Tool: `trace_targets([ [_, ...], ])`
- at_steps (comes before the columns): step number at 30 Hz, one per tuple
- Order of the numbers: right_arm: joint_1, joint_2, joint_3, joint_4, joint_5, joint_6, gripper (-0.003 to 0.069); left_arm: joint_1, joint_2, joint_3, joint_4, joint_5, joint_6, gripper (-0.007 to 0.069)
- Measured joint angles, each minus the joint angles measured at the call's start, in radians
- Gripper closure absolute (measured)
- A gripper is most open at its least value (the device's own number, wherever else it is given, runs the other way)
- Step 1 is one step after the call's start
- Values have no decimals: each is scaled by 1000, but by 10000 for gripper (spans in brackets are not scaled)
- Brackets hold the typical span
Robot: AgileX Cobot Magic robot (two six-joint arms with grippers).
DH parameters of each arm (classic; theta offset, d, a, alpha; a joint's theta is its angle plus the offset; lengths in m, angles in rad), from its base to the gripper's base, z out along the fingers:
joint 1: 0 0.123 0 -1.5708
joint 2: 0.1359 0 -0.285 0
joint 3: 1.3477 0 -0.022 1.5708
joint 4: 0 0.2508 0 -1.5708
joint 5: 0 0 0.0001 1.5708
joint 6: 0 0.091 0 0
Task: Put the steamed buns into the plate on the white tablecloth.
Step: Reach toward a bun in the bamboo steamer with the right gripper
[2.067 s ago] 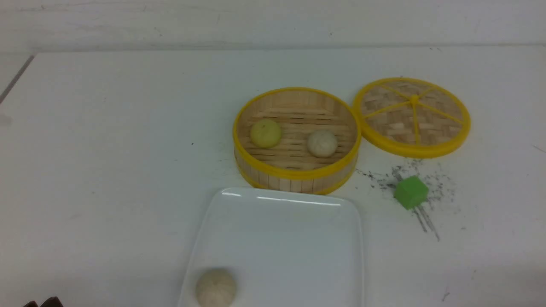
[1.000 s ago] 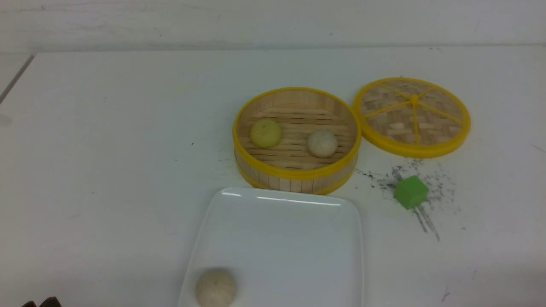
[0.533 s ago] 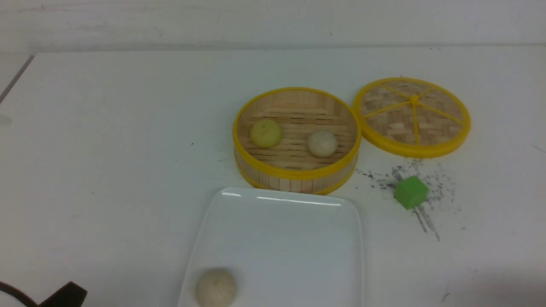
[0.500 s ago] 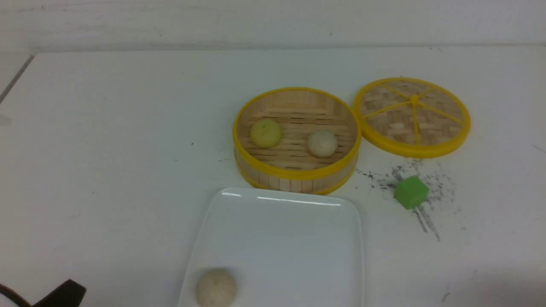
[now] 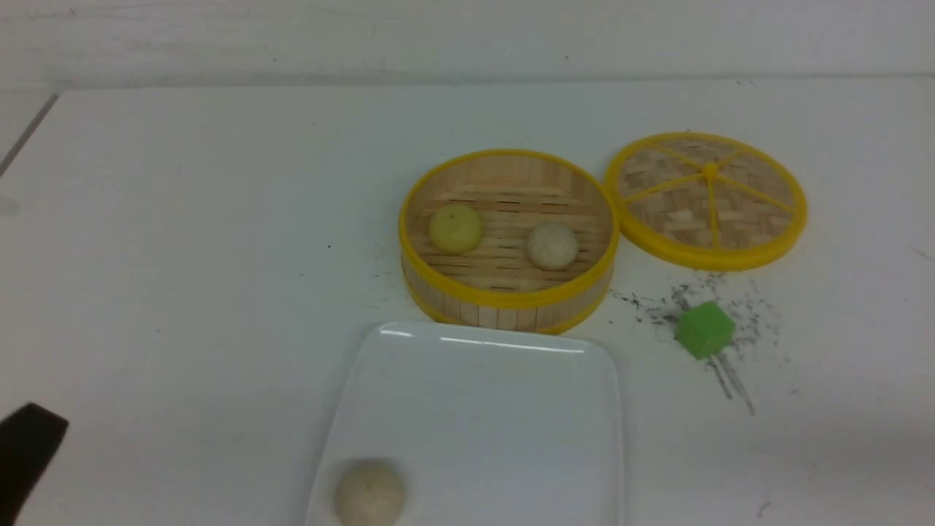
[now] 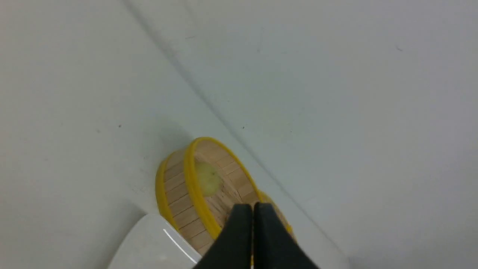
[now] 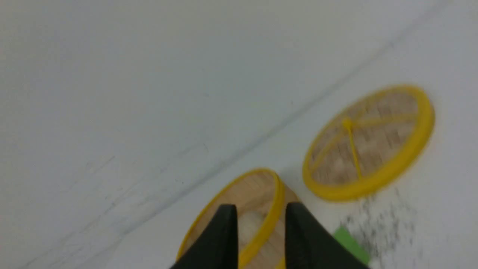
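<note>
Two steamed buns (image 5: 455,228) wait in the steamer basket (image 5: 504,296), one bun (image 5: 369,493) lies on the plate (image 5: 511,409), and the left tool (image 6: 253,206) has just closed empty while the right tool (image 7: 260,207) hangs part-open and empty, suggesting the next pickup is only starting.

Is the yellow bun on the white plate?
No, the yellow-green bun sits inside the bamboo steamer basket; only one beige bun lies on the plate.

Bright, even, soft light; glare streaks the plate (image 5: 475,339) rim. The right wrist view is motion-blurred, smearing the lid (image 7: 368,144) beyond the right pincer (image 7: 261,209).
</note>
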Motion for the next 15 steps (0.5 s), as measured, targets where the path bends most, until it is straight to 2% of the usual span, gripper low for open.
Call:
trace_targets([
  [2,0,89,-97,-40,25,-68,536,0,92,-89,46,98,14,622],
  [3,0,146,-146,-63,66,-87,582,0,166,-142,81,202,17,622],
  [5,0,276,-241,-84,187,-91,654,0,305,-215,137,353,22,622],
  [6,0,331,-277,-89,236,-84,666,0,363,-237,159,418,24,622],
  [9,0,549,-397,-95,499,-76,672,0,557,-275,222,586,55,622],
  [10,0,563,-403,-95,530,-76,672,0,584,-276,227,592,63,622],
  [11,0,676,-451,-94,632,-86,671,0,678,-281,243,614,102,622],
  [14,0,815,-503,-60,704,-137,664,0,781,-284,240,607,161,622],
  [15,0,893,-529,-12,726,-209,657,0,821,-284,230,595,198,622],
])
